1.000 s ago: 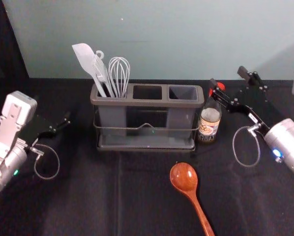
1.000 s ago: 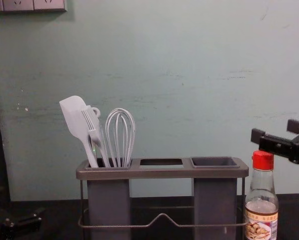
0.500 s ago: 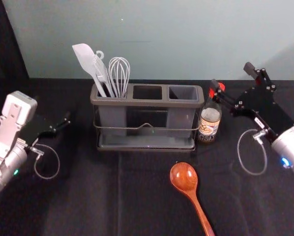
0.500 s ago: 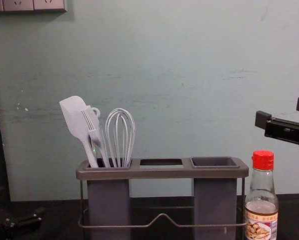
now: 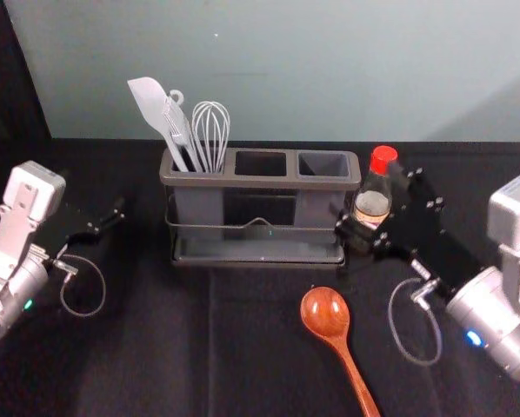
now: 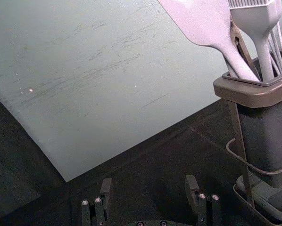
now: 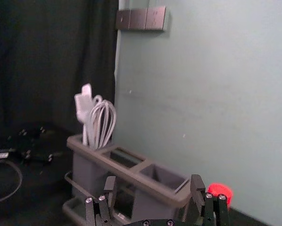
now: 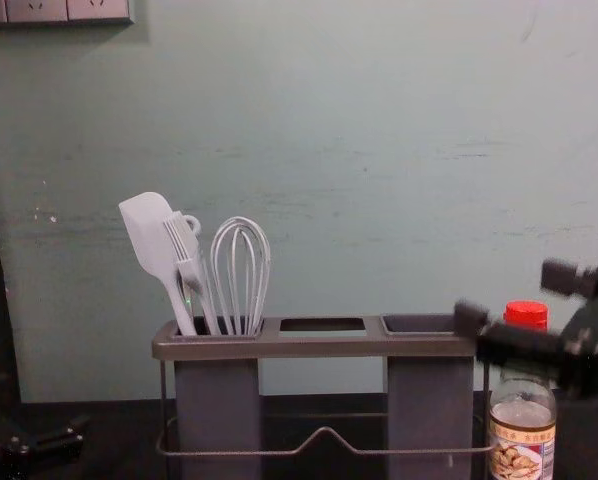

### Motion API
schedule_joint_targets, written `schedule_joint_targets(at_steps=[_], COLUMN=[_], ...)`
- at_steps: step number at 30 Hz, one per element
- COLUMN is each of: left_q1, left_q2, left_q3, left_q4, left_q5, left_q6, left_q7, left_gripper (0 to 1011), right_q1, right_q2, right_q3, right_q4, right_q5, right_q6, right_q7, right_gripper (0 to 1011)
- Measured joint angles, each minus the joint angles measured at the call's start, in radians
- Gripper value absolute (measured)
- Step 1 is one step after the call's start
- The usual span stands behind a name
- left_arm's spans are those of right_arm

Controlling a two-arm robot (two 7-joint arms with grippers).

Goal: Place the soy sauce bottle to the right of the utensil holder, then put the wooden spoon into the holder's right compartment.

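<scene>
Where the soy sauce bottle [image 5: 372, 201] stands: upright on the black cloth [image 5: 156, 347], just beside the utensil holder's right end, its red cap [image 5: 383, 156] on.
Right gripper [image 5: 370, 196]: at the bottle, fingers spread wide; in the chest view it reaches in from the right edge, one finger crossing in front of the bottle's neck; whether it touches the glass, I cannot tell.
Right wrist view: the right gripper [image 7: 153, 186] has its jaws well apart, the cap showing beside one finger, beyond it.
Wooden spoon [image 5: 325, 311]: lying on the cloth in front of the holder, bowl toward it, handle running toward the robot and slightly right.
Utensil holder [image 5: 269, 181]: upright, three openings side by side in its rim.
Left compartment: white spatula [image 5: 154, 106], basting brush [image 8: 185, 255] and wire whisk [image 5: 210, 135], heads up.
Left gripper [image 5: 95, 229]: parked over the cloth, left of the holder, its fingers apart.
</scene>
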Motion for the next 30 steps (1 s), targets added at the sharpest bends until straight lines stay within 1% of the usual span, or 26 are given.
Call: schedule_joint_targets(at_steps=[4, 10, 12, 16, 30], left_q1=[0.000, 0.000, 0.000, 0.000, 0.000], left_q2=[0.000, 0.000, 0.000, 0.000, 0.000], left_q3=[0.000, 0.000, 0.000, 0.000, 0.000], left_q4=[0.000, 0.000, 0.000, 0.000, 0.000], left_q5=[0.000, 0.000, 0.000, 0.000, 0.000], left_q6=[0.000, 0.000, 0.000, 0.000, 0.000], left_q7=[0.000, 0.000, 0.000, 0.000, 0.000], left_gripper=[1000, 1000, 1000, 1000, 1000], right_q1=[-0.015, -0.021, -0.020, -0.017, -0.017], right_q2=[-0.010, -0.025, -0.027, -0.030, -0.029], right_q3=[-0.027, -0.066, -0.071, -0.076, -0.075], right_q4=[0.017, 0.063, 0.071, 0.090, 0.085], right_q5=[-0.025, -0.034, -0.035, -0.035, -0.034], right_q6=[0.007, 0.015, 0.015, 0.006, 0.007], right_q7=[-0.005, 0.011, 0.013, 0.020, 0.020], right_gripper=[1002, 1002, 1002, 1003, 1003])
